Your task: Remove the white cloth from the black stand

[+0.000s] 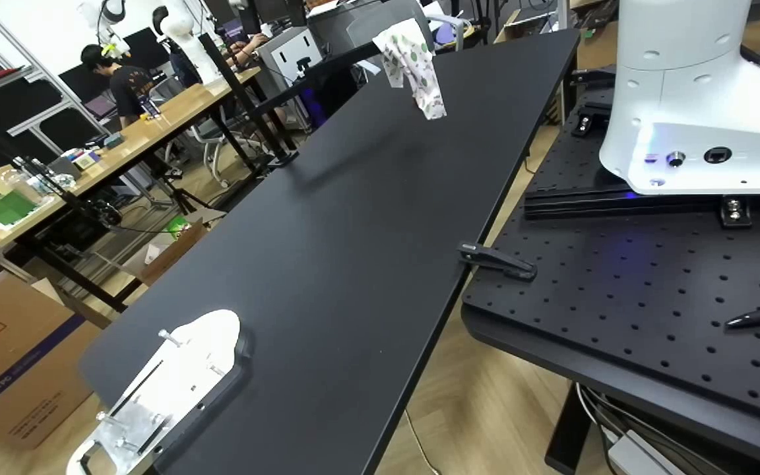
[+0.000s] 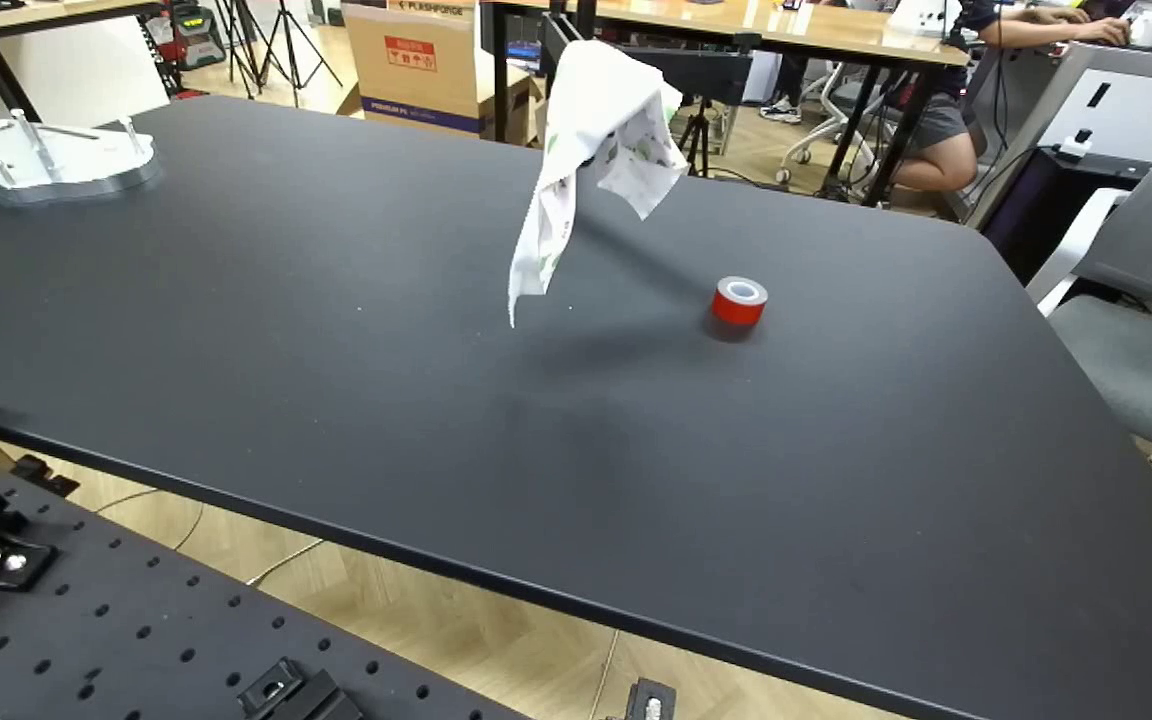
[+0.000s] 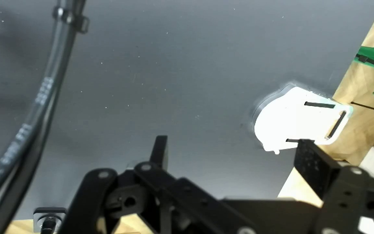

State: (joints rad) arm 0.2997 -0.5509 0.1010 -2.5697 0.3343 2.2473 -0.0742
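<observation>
The white cloth (image 1: pixel 413 69) has greyish spots. It hangs draped over the end of the black stand's horizontal bar (image 1: pixel 340 66). Its lower ends dangle above the black table. The cloth also shows in an exterior view (image 2: pixel 586 130), with two loose flaps hanging and part of the stand's bar (image 2: pixel 706 70) behind it. My gripper (image 3: pixel 234 146) is open in the wrist view, with nothing between its fingers. It is over the black table, and the cloth and stand are out of that view. Neither exterior view shows my gripper.
A white oblong plate with upright pegs (image 1: pixel 189 369) lies at the table's end; it also shows in the wrist view (image 3: pixel 291 120). A red tape roll (image 2: pixel 739 305) stands on the table near the cloth. A black cable (image 3: pixel 49 87) crosses the wrist view. A clamp (image 1: pixel 499 260) sits at the table edge.
</observation>
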